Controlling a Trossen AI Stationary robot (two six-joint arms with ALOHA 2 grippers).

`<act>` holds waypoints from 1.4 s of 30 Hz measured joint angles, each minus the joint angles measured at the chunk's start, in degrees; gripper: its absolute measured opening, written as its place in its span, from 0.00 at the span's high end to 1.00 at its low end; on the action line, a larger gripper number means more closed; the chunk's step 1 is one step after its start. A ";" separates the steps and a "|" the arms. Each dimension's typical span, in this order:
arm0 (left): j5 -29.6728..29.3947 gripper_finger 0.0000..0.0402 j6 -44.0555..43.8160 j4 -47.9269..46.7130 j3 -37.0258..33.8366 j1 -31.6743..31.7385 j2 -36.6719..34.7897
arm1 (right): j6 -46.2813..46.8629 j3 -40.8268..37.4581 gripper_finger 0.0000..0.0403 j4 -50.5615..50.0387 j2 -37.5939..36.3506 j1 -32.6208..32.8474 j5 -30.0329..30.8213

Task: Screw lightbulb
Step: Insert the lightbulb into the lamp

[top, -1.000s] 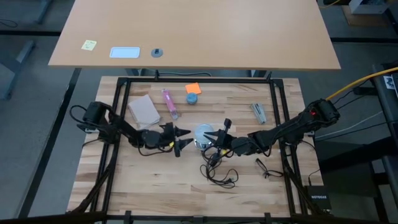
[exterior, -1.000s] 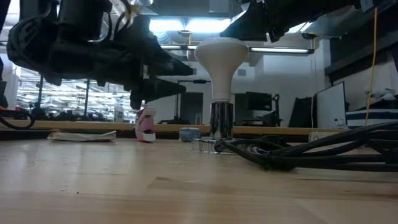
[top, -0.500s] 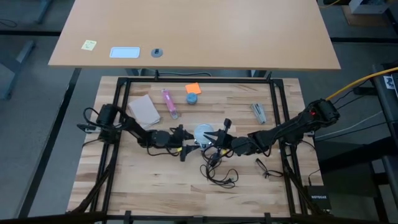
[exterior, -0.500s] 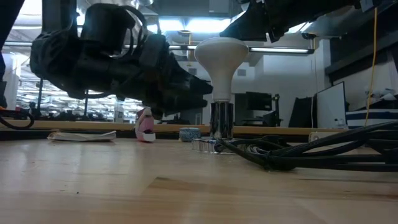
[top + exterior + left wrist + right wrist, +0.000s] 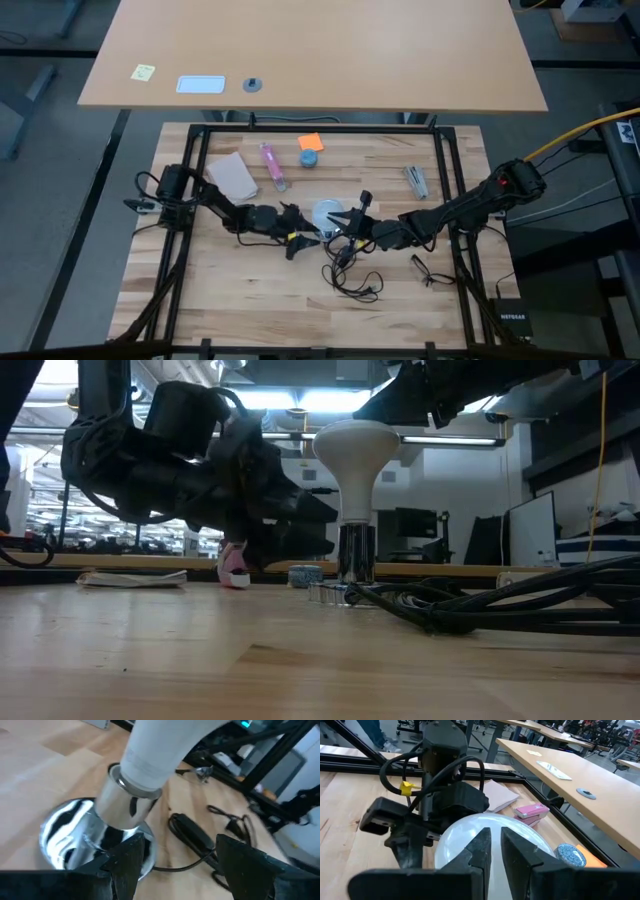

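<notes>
White frosted lightbulb [image 5: 356, 455], one; two arms flank it.

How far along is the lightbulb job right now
Done: the lightbulb already stands upright in the silver lamp base.
In hand: the open left gripper reaches in at the base, fingers still short of the socket. The right gripper sits nearly closed beside the globe, holding nothing visible.
Left: how tight the bulb sits cannot be told.

Behind the butcher-block wooden bench [image 5: 250, 290] sits a long tan laminate desk [image 5: 400, 60] on grey floor [image 5: 60, 150]. Bright strip ceiling lights [image 5: 290, 402] glow overhead, with dark monitors [image 5: 412, 520] farther back in a big open workshop.
</notes>
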 joint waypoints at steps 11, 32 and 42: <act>2.02 0.40 -10.47 0.01 -0.02 0.00 -2.96 | 0.00 0.00 0.88 -0.02 0.00 0.00 0.01; -3.80 0.40 3.19 -1.91 -0.02 0.52 -5.88 | 1.11 -0.02 0.88 -0.30 0.02 0.01 -2.92; -3.83 0.40 4.73 -1.98 -0.02 0.55 -5.88 | 1.49 -0.13 0.88 -1.38 0.13 0.00 -4.40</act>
